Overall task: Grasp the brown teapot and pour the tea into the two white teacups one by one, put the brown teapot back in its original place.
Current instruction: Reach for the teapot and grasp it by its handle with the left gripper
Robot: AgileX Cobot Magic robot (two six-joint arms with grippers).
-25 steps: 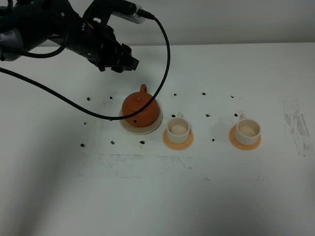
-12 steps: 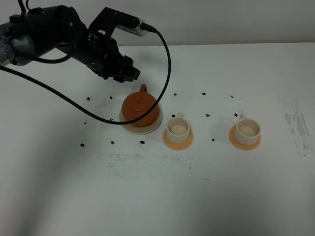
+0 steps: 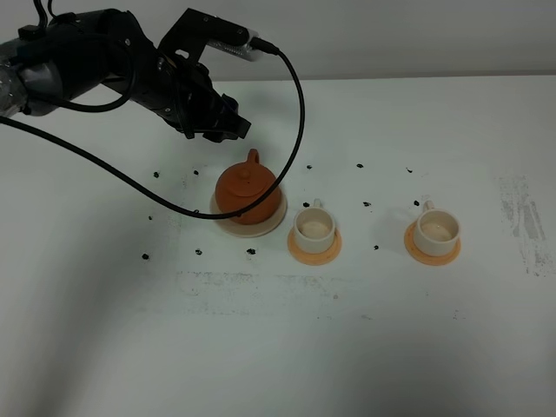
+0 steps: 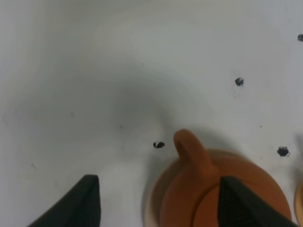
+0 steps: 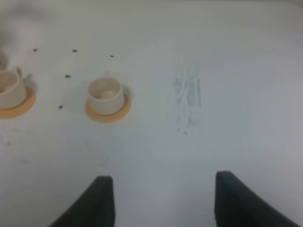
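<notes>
Reddish-brown round clay teapot (image 3: pixel 247 189): where is it, Ana?

Ana: Upright on the round pale beige saucer (image 3: pixel 276 218), left of centre on the white table (image 3: pixel 278 347). The two small cream-white cylindrical cups (image 3: pixel 314 228) (image 3: pixel 437 228) stand on round orange coasters (image 3: pixel 302 253) to its right, the nearer one just beside the saucer.

Ben: Which arm is closer?

Ana: The left gripper (image 3: pixel 228 129), by far. It hangs over the table just behind the teapot, apart from it. The right gripper (image 5: pixel 165 201) is out of the overhead view, and its camera sees the cups well off.

Ben: Jaws?

Ana: Both pairs are about half open and hold nothing.

Ben: How does the pot lie to the left jaws?

Ana: Its loop handle (image 4: pixel 191 151) points toward the table's far edge, so toward the gripper. In the left wrist view the handle rises between the two fingers (image 4: pixel 85 201), closer to one than the other. I'd judge the next move is a slight rise, still hovering above and behind the pot.
</notes>
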